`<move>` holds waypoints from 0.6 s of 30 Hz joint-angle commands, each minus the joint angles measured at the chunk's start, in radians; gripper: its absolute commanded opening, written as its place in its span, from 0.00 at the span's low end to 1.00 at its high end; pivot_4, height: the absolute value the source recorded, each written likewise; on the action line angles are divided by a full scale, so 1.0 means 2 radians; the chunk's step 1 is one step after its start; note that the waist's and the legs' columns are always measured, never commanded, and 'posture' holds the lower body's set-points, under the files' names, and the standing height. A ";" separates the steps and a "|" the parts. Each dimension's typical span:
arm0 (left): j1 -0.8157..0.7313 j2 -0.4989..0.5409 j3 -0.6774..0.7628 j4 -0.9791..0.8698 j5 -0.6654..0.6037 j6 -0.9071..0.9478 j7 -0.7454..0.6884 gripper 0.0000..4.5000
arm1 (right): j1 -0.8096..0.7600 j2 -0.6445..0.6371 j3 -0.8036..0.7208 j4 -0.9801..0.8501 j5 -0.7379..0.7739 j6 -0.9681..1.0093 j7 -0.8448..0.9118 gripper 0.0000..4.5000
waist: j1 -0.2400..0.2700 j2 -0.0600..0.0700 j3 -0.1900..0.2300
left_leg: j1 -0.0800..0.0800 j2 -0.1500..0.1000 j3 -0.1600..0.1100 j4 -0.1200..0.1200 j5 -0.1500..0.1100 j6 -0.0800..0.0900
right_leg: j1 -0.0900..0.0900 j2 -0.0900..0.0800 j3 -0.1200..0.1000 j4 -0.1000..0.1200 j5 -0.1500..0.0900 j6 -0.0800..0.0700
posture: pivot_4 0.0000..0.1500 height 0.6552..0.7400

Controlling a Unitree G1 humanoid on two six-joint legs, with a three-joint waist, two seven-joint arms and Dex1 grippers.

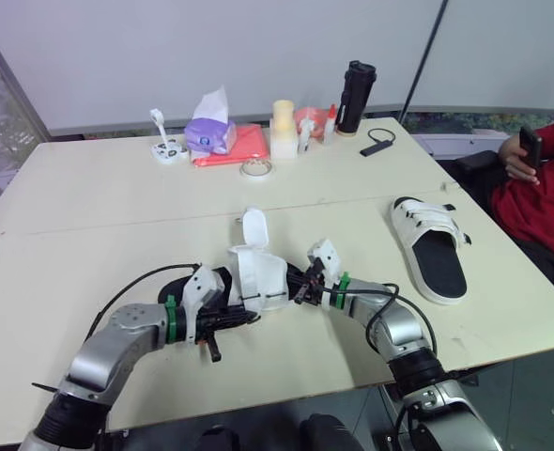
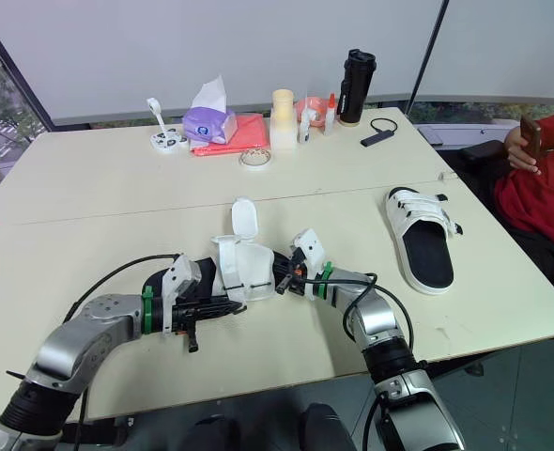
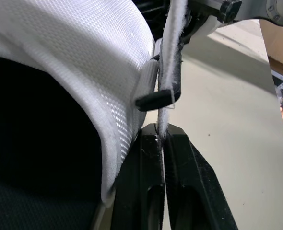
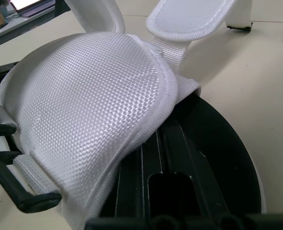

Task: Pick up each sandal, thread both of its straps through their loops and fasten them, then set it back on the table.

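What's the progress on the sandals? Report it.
Looks done: the resting sandal, straps closed. In hand: the left end effector pinches one strap of the held sandal, already through its black loop. Left: fasten it, do the upright strap, set the sandal down.

left arm (image 1: 117, 346), right arm (image 1: 397, 327) bent inward | left claw (image 3: 161, 133) pinched closed | right claw (image 1: 302, 287) facing it, close

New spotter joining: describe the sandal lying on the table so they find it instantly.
On the cream table, go to the robot's right side, near the person in red. The sandal lies flat there, white straps closed over a black footbed. The other sandal, at the front, has a strap standing up.
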 commanded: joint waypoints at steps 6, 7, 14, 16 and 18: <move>-0.011 0.006 0.019 -0.026 -0.053 0.054 -0.016 0.04 | 0.018 0.001 0.014 0.032 -0.020 0.019 -0.011 0.00 | 0.000 0.000 0.000 | 0.000 0.000 0.000 0.000 0.000 0.000 | 0.000 0.000 0.000 0.000 0.000 0.000 | 1.00 1.00; -0.012 0.012 0.026 -0.033 -0.070 0.073 -0.021 0.04 | 0.018 0.001 0.014 0.033 -0.020 0.019 -0.011 0.00 | 0.000 0.000 0.000 | 0.000 0.000 0.000 0.000 0.000 0.000 | 0.000 0.000 0.000 0.000 0.000 0.000 | 1.00 1.00; -0.028 0.033 0.090 -0.060 -0.226 0.205 -0.035 0.04 | 0.017 0.002 0.016 0.037 -0.022 0.018 -0.009 0.00 | 0.000 0.000 0.000 | 0.000 0.000 0.000 0.000 0.000 0.000 | 0.000 0.000 0.000 0.000 0.000 0.000 | 1.00 1.00; -0.050 0.004 0.115 -0.047 -0.260 0.221 0.001 0.04 | 0.017 0.002 0.016 0.037 -0.022 0.018 -0.009 0.00 | 0.000 0.000 0.000 | 0.000 0.000 0.000 0.000 0.000 0.000 | 0.000 0.000 0.000 0.000 0.000 0.000 | 1.00 1.00; -0.074 -0.030 0.141 -0.029 -0.292 0.232 0.043 0.04 | 0.018 0.003 0.016 0.037 -0.022 0.018 -0.009 0.00 | 0.000 0.000 0.000 | 0.000 0.000 0.000 0.000 0.000 0.000 | 0.000 0.000 0.000 0.000 0.001 0.001 | 1.00 1.00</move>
